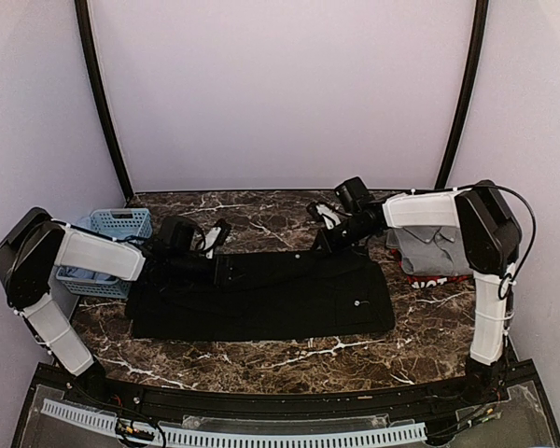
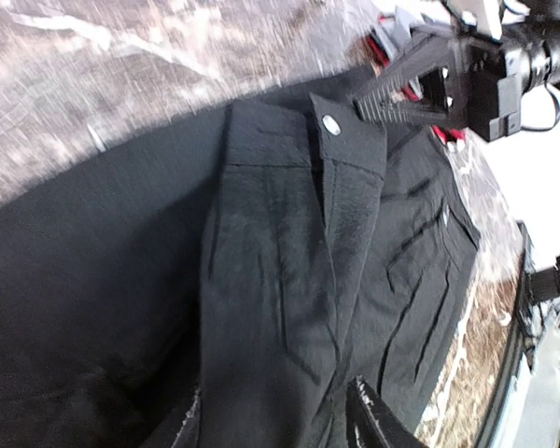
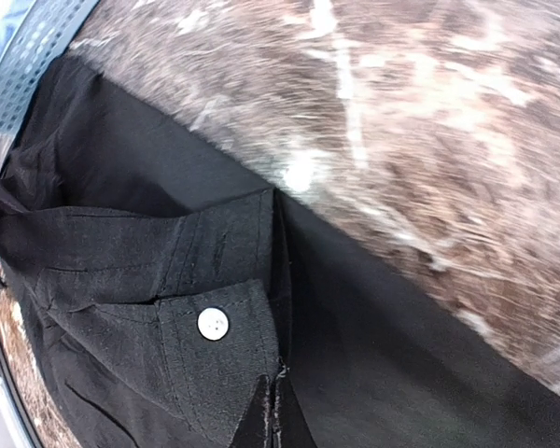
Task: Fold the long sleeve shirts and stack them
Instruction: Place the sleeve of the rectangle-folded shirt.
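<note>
Arms bent inward; right tool (image 1: 320,244) pinches black shirt (image 1: 261,301) (left tool (image 1: 215,239) parted).

Bare counter (image 1: 261,210) open across the upper middle of the frame, beyond the black shirt (image 1: 261,303). Hemmed in at left by the light-blue basket (image 1: 121,224), at right by the grey shirt (image 1: 429,247). Crossed low by the left gripper (image 1: 215,238) and right gripper (image 1: 319,245) at the black shirt's far edge, with a gap between them. Thin bare strip along the lower edge.
</note>
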Robot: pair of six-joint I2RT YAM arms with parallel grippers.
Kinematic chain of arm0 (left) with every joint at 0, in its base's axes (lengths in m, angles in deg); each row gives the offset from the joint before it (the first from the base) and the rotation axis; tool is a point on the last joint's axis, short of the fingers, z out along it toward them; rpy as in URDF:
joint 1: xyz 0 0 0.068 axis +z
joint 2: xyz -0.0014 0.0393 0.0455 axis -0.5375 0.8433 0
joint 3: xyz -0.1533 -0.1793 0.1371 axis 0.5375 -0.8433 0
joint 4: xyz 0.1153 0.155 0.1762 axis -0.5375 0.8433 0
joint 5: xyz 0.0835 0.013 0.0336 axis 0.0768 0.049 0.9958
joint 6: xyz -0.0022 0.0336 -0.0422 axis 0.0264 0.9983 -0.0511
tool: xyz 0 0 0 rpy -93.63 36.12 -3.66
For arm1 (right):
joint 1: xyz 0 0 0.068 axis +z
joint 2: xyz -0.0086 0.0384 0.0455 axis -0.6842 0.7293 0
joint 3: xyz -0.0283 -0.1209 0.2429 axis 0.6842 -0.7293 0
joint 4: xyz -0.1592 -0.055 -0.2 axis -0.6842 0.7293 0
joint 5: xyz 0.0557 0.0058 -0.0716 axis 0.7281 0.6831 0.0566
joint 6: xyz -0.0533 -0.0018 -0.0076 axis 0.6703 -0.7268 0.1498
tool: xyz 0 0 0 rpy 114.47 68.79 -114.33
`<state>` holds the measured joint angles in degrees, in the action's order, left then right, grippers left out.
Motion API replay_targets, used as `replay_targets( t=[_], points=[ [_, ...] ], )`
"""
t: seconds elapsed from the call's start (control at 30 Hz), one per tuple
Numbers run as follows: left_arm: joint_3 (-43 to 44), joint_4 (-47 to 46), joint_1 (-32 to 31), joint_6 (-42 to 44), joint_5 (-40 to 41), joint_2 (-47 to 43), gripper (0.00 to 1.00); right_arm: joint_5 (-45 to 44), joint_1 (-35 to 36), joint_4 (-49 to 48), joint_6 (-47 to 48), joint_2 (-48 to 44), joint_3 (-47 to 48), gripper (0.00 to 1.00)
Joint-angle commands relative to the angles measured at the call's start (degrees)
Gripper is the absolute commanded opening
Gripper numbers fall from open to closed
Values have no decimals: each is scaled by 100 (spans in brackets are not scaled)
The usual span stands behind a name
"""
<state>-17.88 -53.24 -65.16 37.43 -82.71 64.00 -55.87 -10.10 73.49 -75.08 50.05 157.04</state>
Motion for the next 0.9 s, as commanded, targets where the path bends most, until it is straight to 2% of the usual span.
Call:
replay_targets(
  t=[0.0,0.37,0.53,0.63,0.87],
  points=[
    [86,-163,30,-71,606,-508,50,-249,-181,-240,-197,-316,-157,0],
    [8,89,113,-8,1451,-1048,61,-829,-435,-347,-273,-550,-549,0],
    [-21,387,158,20,1868,-1248,70,-1229,-482,-380,-311,-787,-799,0],
    [-34,446,170,12,1931,-1329,74,-1396,-479,-474,-363,-927,-1001,0],
    [-12,569,171,76,1797,-1320,75,-1680,-478,-714,-649,-1421,-1689,0]
  ],
)
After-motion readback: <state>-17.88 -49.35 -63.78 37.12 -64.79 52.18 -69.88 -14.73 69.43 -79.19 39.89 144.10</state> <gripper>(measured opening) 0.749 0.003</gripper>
